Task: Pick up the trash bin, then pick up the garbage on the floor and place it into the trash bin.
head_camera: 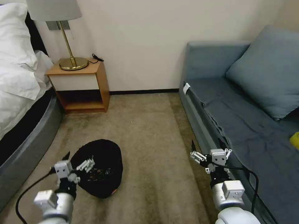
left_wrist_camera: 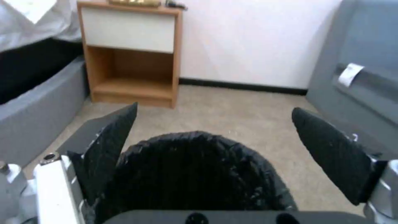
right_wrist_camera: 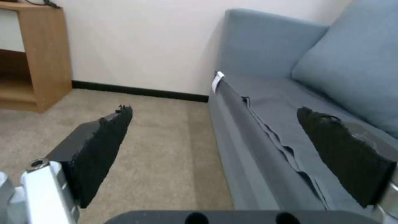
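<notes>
The trash bin (head_camera: 101,171) was seen in the lower left of the head view, standing on the tan carpet (head_camera: 149,130). It was a small round black wastebasket lined with a crinkly black plastic bag, with the bag's glossy folds gathered over the rim. Faint specks of light were caught inside, contents could not be told. In the left wrist view the bin (left_wrist_camera: 195,174) was framed low at centre between the two black pads.

The left gripper (head_camera: 76,161) was held at the bin's left edge, low in the frame, fingers spread wide, nothing pinched. Whether the bag was touched could not be told. The right gripper (head_camera: 207,149) was held in the lower right, over the front edge of the grey-blue sofa (head_camera: 243,124), fingers also spread apart and empty.

A wooden nightstand (head_camera: 82,85) with a brass lamp (head_camera: 67,34) was placed upper left, beside a bed (head_camera: 18,81).
</notes>
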